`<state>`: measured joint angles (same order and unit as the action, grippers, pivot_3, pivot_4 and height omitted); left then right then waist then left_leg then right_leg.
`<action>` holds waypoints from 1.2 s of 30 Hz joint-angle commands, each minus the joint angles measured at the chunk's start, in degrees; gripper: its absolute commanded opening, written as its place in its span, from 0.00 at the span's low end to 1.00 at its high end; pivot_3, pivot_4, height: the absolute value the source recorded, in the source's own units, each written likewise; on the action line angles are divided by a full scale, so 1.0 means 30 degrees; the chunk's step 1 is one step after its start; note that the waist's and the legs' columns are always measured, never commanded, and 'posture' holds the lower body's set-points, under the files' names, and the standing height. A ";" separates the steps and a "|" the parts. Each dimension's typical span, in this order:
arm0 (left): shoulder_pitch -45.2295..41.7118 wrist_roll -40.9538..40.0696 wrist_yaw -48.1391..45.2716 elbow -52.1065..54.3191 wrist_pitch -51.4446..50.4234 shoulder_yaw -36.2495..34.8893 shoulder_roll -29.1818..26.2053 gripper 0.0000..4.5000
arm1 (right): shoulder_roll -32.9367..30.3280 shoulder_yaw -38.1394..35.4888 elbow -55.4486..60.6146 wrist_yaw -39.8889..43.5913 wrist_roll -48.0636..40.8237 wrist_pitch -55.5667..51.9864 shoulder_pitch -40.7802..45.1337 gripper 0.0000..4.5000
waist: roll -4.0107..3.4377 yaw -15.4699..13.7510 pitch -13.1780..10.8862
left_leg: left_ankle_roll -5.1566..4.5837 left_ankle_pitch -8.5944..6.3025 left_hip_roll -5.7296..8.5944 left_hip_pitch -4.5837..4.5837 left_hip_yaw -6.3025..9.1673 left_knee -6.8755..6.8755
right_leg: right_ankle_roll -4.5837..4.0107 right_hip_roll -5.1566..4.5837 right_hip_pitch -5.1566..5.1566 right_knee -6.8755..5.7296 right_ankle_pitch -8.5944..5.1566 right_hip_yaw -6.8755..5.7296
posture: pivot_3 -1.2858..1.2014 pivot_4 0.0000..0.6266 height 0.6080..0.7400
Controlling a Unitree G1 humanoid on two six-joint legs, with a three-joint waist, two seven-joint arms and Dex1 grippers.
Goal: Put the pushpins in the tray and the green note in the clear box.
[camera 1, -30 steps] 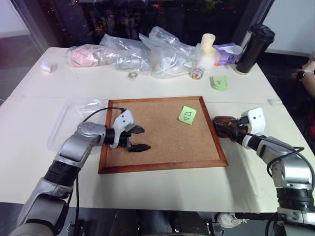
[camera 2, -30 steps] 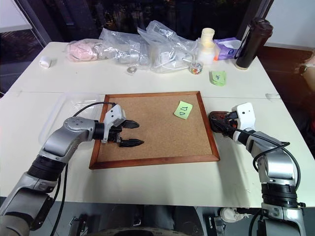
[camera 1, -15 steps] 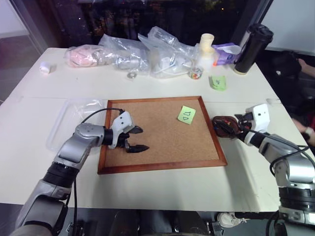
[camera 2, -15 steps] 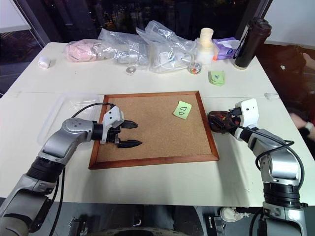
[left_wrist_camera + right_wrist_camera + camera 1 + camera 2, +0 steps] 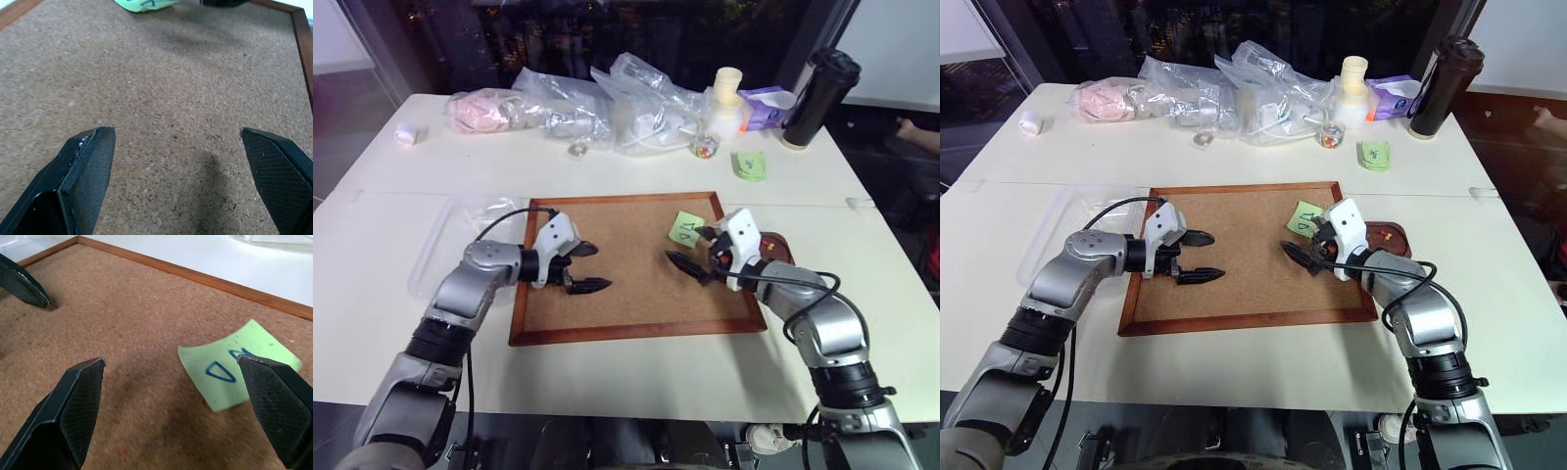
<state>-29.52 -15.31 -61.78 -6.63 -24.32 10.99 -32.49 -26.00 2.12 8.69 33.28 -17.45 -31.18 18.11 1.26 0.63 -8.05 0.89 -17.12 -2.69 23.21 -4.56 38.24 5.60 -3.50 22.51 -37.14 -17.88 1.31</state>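
Our right hand (image 5: pixel 1304 247), fingers spread, has swung from the tray (image 5: pixel 1393 236) to the green note (image 5: pixel 1304 218); left hand (image 5: pixel 1193 258) spread too.

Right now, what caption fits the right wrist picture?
Open right gripper hovers over the cork board beside the green note.
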 commanded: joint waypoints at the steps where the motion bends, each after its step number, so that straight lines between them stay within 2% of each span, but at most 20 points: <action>1: 0.0008 -0.0053 0.0132 0.0334 0.0573 -0.0497 0.0027 1.00 | 0.0182 0.0434 -0.0343 -0.0126 0.0787 0.1006 0.0443 0.99 | 0.0000 0.0013 0.0000 | 0.0000 0.0000 0.0001 -0.0001 0.0000 0.0000 | 0.0000 0.0000 -0.0001 0.0000 0.0000 0.0000 | 0.52 0.24 1.00; 11: -0.1772 0.0654 -0.0018 -0.2201 0.1839 -0.0490 0.0449 1.00 | 0.1233 0.1340 -0.6393 -0.0492 0.3163 0.4196 0.2915 0.99 | 0.0000 0.0036 0.0000 | 0.0106 0.0061 0.0032 -0.0006 -0.0009 0.0008 | 0.0008 0.0012 0.0000 -0.0014 0.0004 -0.0003 | 0.52 0.24 1.00; 18: -0.1247 0.0665 -0.0160 -0.2006 0.1853 -0.0484 0.0469 1.00 | 0.1332 0.1571 -0.9764 -0.0189 0.4159 0.5851 0.4213 0.99 | 0.0001 0.0099 0.0004 | 0.0144 0.0083 0.0014 -0.0013 -0.0009 0.0006 | 0.0008 0.0013 -0.0003 -0.0021 0.0005 -0.0003 | 0.52 0.24 1.00; 21: -0.0977 0.0563 -0.0006 -0.1673 0.1644 -0.0576 0.0538 1.00 | 0.1319 0.1853 -1.0154 0.0397 0.4280 0.6067 0.4110 0.82 | 0.0001 0.0102 0.0006 | 0.0150 0.0086 -0.0002 -0.0042 -0.0010 0.0007 | 0.0009 0.0011 -0.0029 -0.0030 0.0006 -0.0002 | 0.52 0.24 1.00; 28: -0.0646 0.0493 0.0155 -0.1267 0.1385 -0.0688 0.0485 1.00 | 0.1551 0.2109 -0.9815 0.0966 0.4258 0.5707 0.3281 0.01 | 0.0010 0.0030 0.0020 | 0.0113 0.0065 -0.0005 -0.0112 -0.0008 0.0007 | 0.0012 -0.0003 -0.0106 -0.0038 0.0008 -0.0002 | 0.52 0.24 1.00; 36: -0.1075 0.0565 0.0204 -0.1687 0.1409 -0.0676 0.0612 1.00 | 0.1674 0.1507 -0.8999 -0.0068 0.4218 0.6116 0.2875 0.01 | 0.0013 0.0000 0.0025 | 0.0105 0.0060 -0.0004 -0.0125 -0.0008 0.0007 | 0.0011 -0.0010 -0.0117 -0.0042 0.0008 -0.0002 | 0.52 0.24 1.00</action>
<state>-31.55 -13.13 -61.15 -12.44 -20.68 10.30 -30.82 -20.79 7.92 -17.68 34.36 -5.80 -12.03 28.17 1.30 0.63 -7.98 1.20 -16.94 -2.70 22.84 -4.58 38.26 5.63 -3.53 22.16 -37.26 -17.86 1.30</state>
